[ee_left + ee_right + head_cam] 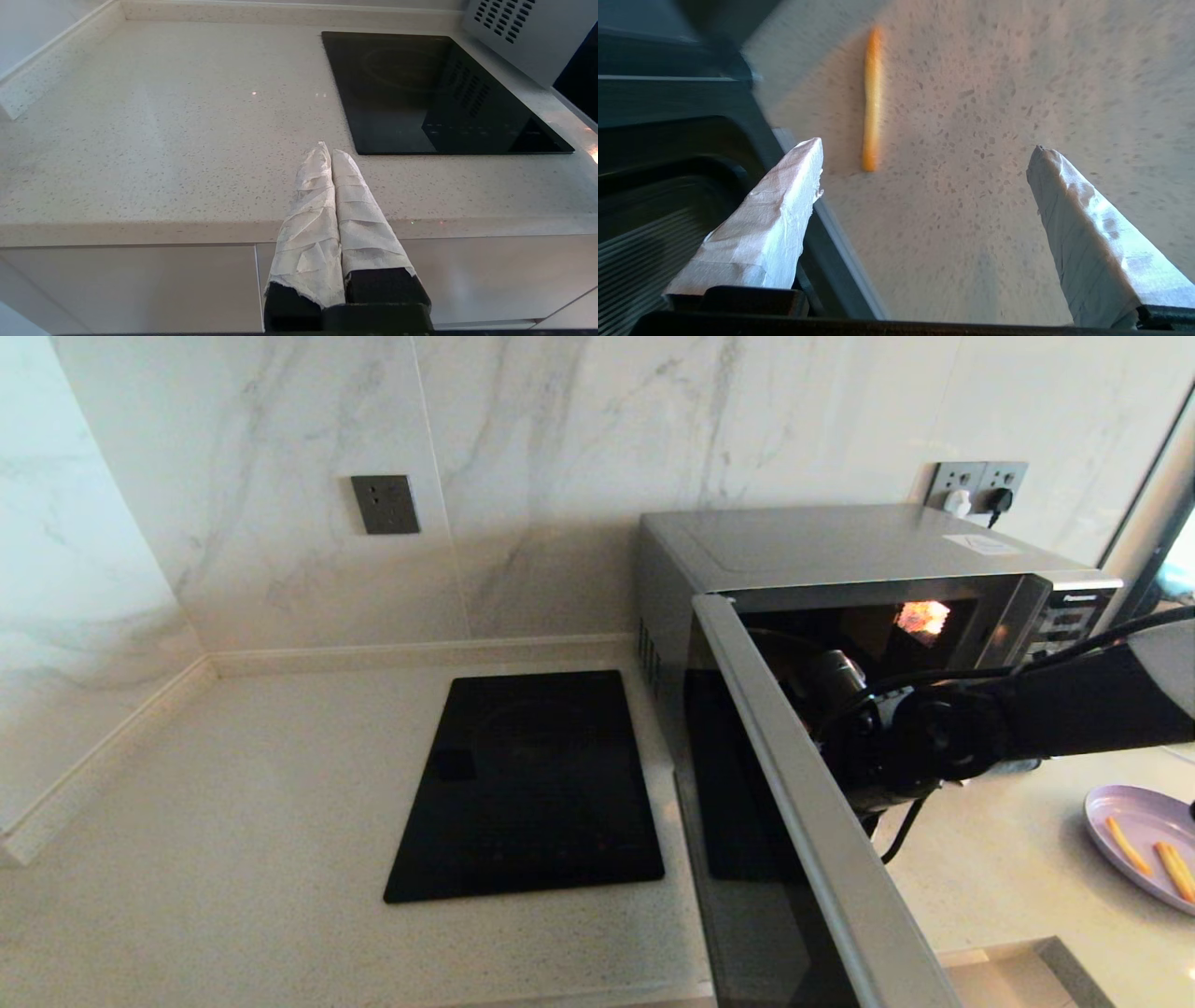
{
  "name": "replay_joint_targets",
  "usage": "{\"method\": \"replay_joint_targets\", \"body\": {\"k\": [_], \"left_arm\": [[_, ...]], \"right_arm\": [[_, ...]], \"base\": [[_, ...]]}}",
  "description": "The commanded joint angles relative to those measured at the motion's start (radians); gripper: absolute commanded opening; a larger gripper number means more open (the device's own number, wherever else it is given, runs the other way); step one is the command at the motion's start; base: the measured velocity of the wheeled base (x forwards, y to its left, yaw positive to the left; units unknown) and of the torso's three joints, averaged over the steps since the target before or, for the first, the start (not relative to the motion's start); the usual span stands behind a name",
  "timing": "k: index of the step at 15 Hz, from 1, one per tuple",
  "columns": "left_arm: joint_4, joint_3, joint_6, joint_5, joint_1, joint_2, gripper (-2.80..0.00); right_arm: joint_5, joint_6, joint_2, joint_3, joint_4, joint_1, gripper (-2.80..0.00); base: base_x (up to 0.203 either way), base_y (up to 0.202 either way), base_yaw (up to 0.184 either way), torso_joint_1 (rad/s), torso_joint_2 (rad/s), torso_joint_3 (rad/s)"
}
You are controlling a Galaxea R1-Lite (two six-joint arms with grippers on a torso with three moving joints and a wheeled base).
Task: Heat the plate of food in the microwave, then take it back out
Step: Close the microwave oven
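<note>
From my remote station I see a flat black glass cooktop (527,789) set flush into the speckled beige stone countertop (233,821). Behind the cooktop, a dark grey wall socket plate (385,504) sits on the white marble-veined wall (560,448); far to its right, a second grey outlet (978,485) holds two plugs.

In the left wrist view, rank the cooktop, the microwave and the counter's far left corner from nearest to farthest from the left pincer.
1. cooktop, just ahead of the left pincer, toward the microwave.
2. microwave, beyond the cooktop.
3. counter's far left corner, diagonally across.
</note>
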Motion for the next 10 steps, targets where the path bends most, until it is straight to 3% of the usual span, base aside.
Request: {"method": "replay_joint_targets", "body": {"k": [1,10], "left_arm": [[0.000,0.000,-0.001,0.000,0.000,0.002,-2.80],[0.000,0.000,-0.001,0.000,0.000,0.002,-2.80]], "right_arm": [[-0.013,0.006,0.066,-0.014,-0.001,0.005,0.00],[-0.030,0.005,0.138,-0.125,0.002,0.012,0.00]], "base": [[0.000,0.000,0.000,0.000,0.00,0.000],[0.000,0.000,0.000,0.000,0.00,0.000]]}}
